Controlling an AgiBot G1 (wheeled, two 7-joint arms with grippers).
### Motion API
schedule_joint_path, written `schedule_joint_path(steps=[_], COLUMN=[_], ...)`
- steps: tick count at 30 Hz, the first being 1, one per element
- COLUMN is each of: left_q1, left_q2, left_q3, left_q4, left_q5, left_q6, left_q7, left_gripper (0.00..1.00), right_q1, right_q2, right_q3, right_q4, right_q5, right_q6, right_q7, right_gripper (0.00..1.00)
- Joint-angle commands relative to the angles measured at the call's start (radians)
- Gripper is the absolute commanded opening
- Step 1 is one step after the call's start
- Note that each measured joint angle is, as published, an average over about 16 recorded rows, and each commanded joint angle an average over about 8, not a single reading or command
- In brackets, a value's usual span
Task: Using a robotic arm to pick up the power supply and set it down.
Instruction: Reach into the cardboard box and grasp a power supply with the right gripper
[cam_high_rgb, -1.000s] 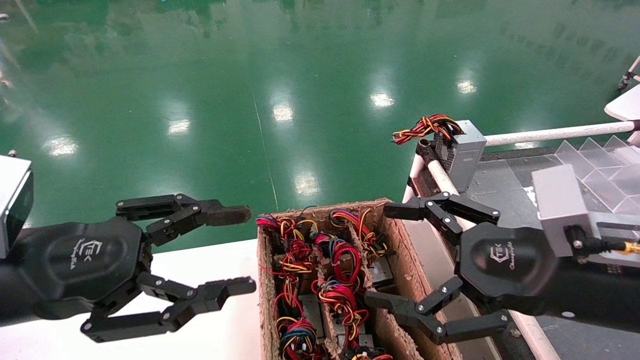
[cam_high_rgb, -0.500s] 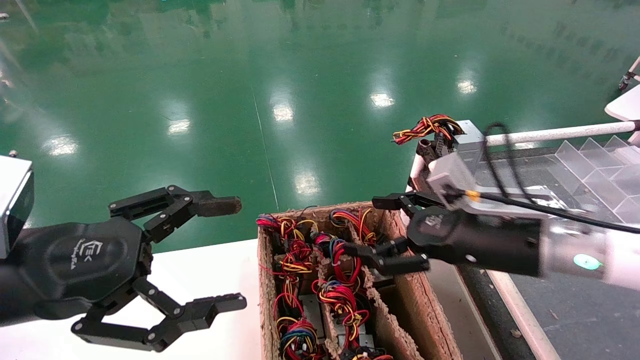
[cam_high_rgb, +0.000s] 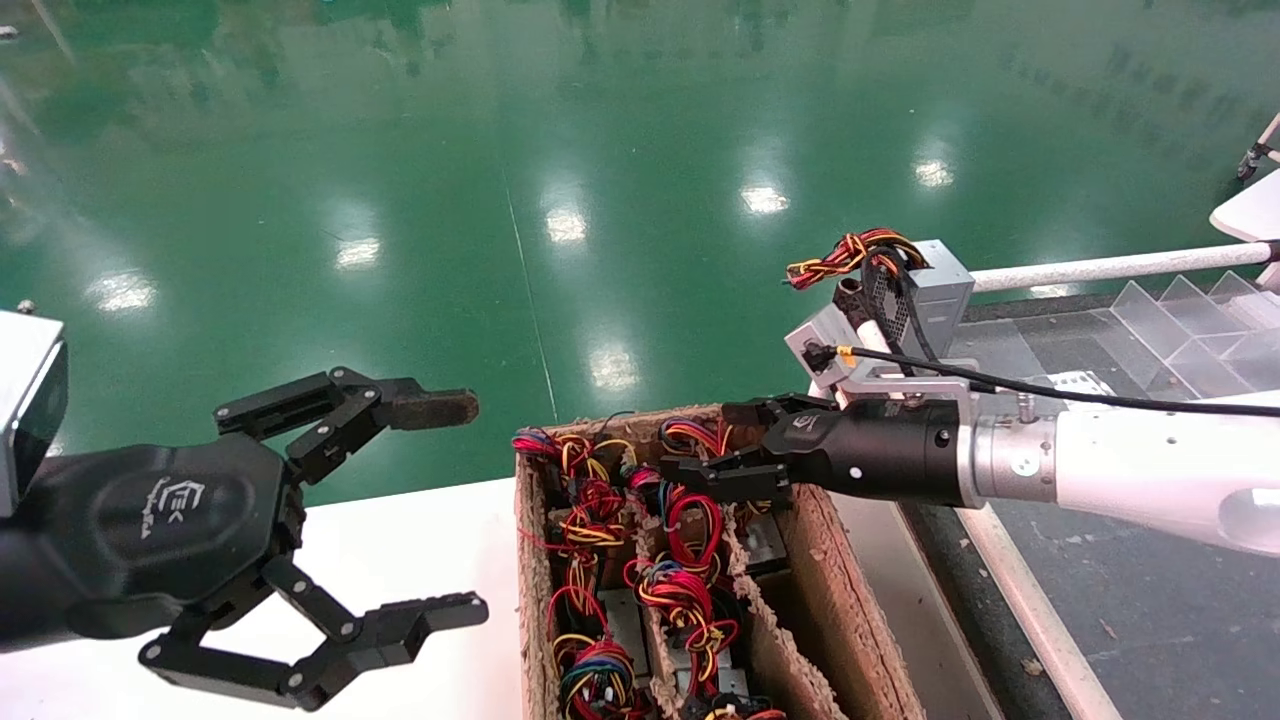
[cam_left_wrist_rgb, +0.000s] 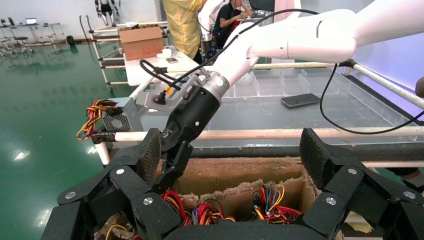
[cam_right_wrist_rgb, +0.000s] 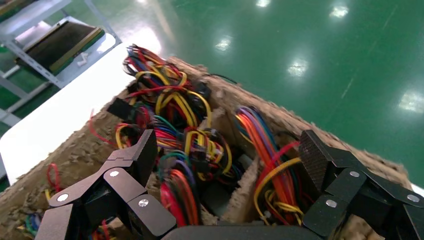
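- Nearest us, the left gripper (cam_high_rgb: 400, 520) hangs over the white table (cam_high_rgb: 420, 540), fingers spread wide and holding nothing (it sits just left of the box).
- Beside it stands the cardboard box (cam_high_rgb: 800, 560), its dividers packed with grey units under loops of red, yellow and blue wire (cam_high_rgb: 680, 590).
- We see the right gripper (cam_high_rgb: 735, 445) over the box's far end, fingers parted above the wire bundles and holding nothing; in its wrist view the fingertips (cam_right_wrist_rgb: 145, 150) straddle the wire loops (cam_right_wrist_rgb: 195, 145).
- We cannot tell which unit in the box it is aimed at.
- Farther off, a power supply (cam_high_rgb: 925, 300) stands at the corner of the dark bench (cam_high_rgb: 1150, 600), touching the white rail (cam_high_rgb: 1100, 268), its wires (cam_high_rgb: 850, 255) jutting out over the green floor (cam_high_rgb: 500, 150).
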Motion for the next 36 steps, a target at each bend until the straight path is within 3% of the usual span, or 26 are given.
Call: schedule_joint_path(steps=[1,6,20,36], left_q1=[0.000,0.000,0.000,0.000], left_q2=[0.000,0.000,0.000,0.000], left_q3=[0.000,0.000,0.000,0.000], left_q4=[0.000,0.000,0.000,0.000], left_q5=[0.000,0.000,0.000,0.000], left_q6=[0.000,0.000,0.000,0.000], left_q7=[0.000,0.000,0.000,0.000], left_gripper=[1.00,1.00,1.00,1.00], right_q1=[0.012,0.034,0.078,0.091], right_q2=[-0.016,-0.038,-0.073,-0.099], right_q3=[0.000,0.008,0.026,0.021], right_q4=[-0.050,-0.157,-0.351,-0.416], right_q5=[0.002,0.019,0.044,0.030], right_q6=[-0.007,-0.030,-0.044,-0.013], right_q7=[-0.016,-0.046,-0.147,-0.259], right_gripper=[0.61,0.00,0.00,0.00])
